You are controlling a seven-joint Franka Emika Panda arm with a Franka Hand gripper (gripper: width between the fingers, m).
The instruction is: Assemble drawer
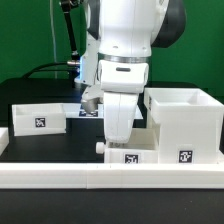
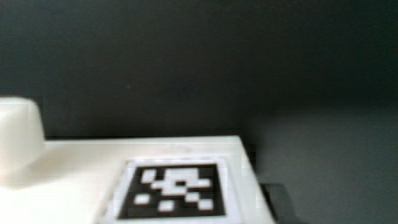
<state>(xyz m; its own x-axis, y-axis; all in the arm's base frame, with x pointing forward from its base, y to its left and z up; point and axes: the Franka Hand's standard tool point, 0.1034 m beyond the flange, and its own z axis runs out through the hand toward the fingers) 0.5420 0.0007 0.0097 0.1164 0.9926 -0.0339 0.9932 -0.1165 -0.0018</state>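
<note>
In the tagged white drawer point(image 1: 129, 158), the claw point(image 1: 117, 143) hangs low; its grip cannot be told.

layout | open tray part point(image 1: 40, 118) on the table point(image 1: 30, 92) at the exterior view's left | larger open box point(image 1: 186, 120) at the exterior view's right, well apart | open tagged drawer point(image 1: 130, 157) between them, just beside the box | gripper point(image 1: 118, 142) in the drawer | long rail point(image 1: 60, 178) in front of all three
</note>
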